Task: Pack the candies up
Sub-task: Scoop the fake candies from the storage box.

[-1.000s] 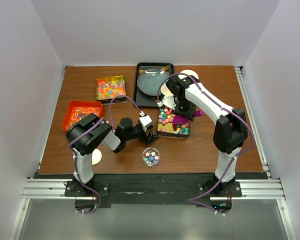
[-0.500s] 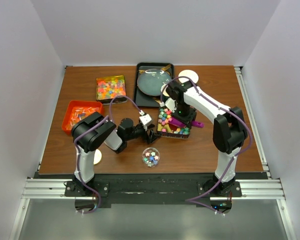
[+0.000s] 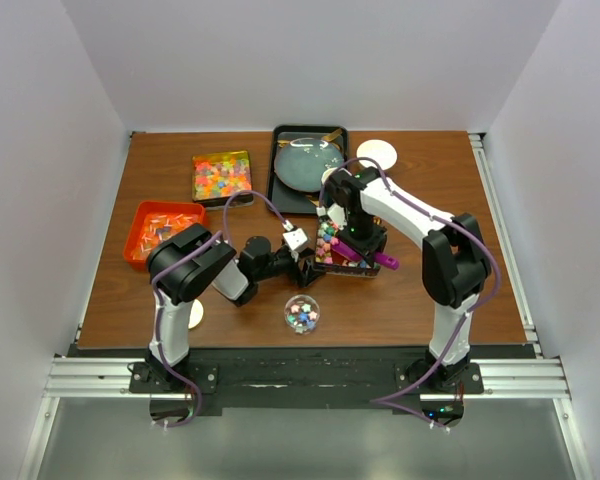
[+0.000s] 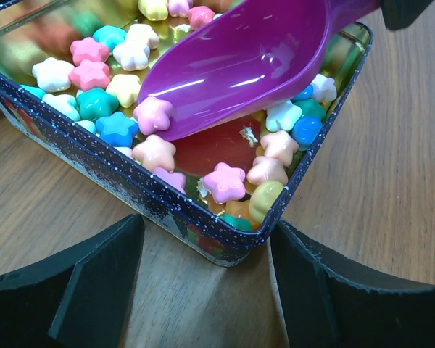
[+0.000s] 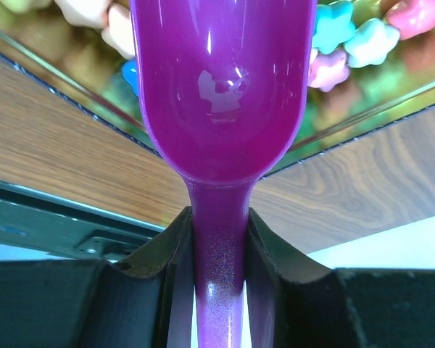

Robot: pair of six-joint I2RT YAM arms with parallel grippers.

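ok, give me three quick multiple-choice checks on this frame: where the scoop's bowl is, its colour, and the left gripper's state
1. The scoop's bowl is: A) inside the tin B) beside it C) beneath it
2. The scoop is: A) green B) purple C) orange
3. The left gripper is: A) open B) shut on the scoop C) shut on the tin
Answers: 1 A, its lip lies among the candies; 2 B, purple in both wrist views; 3 A, its fingers stand apart with the tin's corner between them.
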